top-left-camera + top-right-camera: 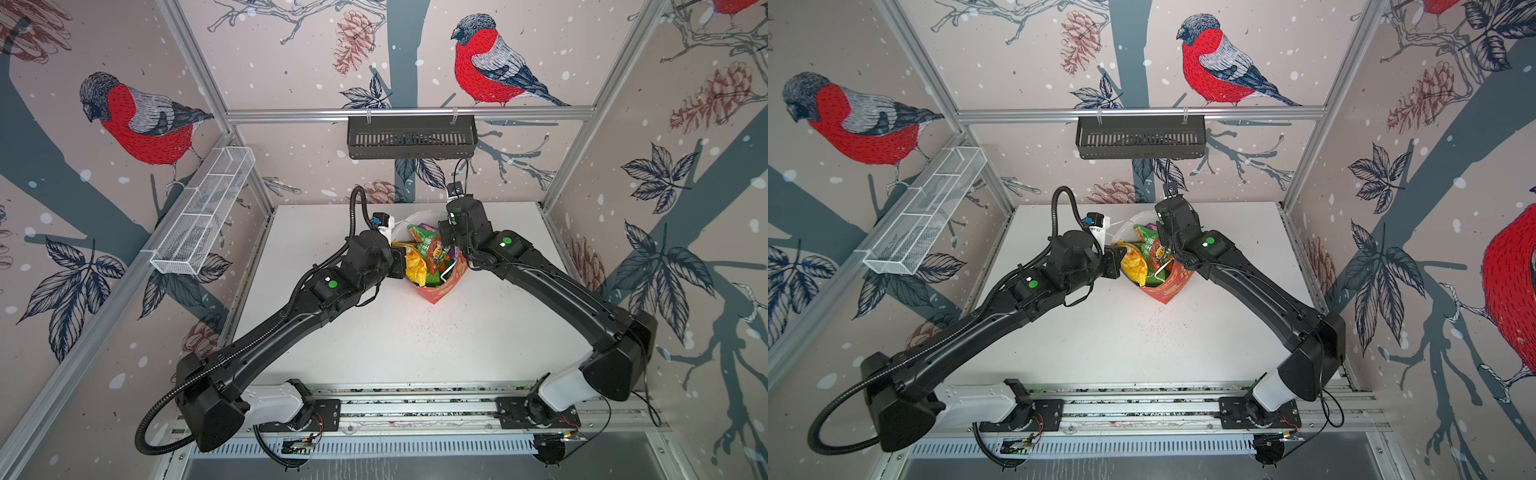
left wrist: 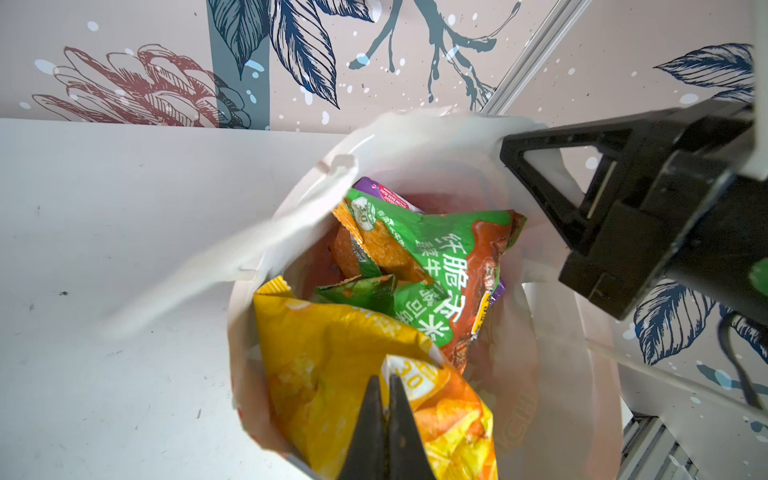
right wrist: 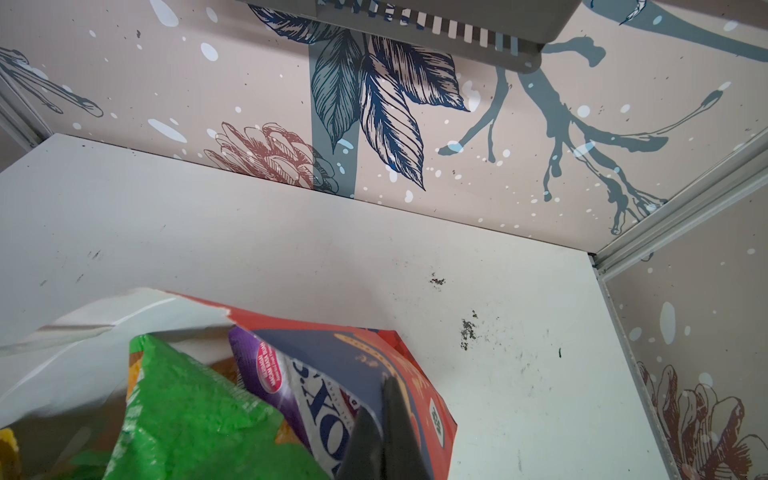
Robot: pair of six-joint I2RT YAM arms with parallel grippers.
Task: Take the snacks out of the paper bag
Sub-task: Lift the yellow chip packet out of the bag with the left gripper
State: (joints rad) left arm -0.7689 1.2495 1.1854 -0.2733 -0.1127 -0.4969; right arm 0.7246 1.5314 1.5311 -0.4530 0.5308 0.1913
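Red paper showed in both top views where the paper bag (image 1: 435,291) (image 1: 1166,291) stood upright on the white surface (image 1: 415,345), out in front of the black rack (image 1: 410,137) on the back wall. The snacks (image 1: 424,253) filled its open mouth in a crumpled heap. No packet lay on the surface anywhere before the rack, so by my reading the emptying had barely begun and every packet was yet to come out.

From the left wrist, the left claw (image 2: 384,380) was pinched together on a fold of the yellow packet (image 2: 332,374), which lay uppermost. A green-red packet (image 2: 436,257) with white characters lay beyond it, with orange and purple foil beneath. The bag's white inside was bowed and creased.

From the right wrist, the right claw (image 3: 378,395) was clamped on the bag's red-and-blue wall, seemingly steadying it. A purple packet (image 3: 266,365) and a bright green packet (image 3: 187,407) leaned against that wall.
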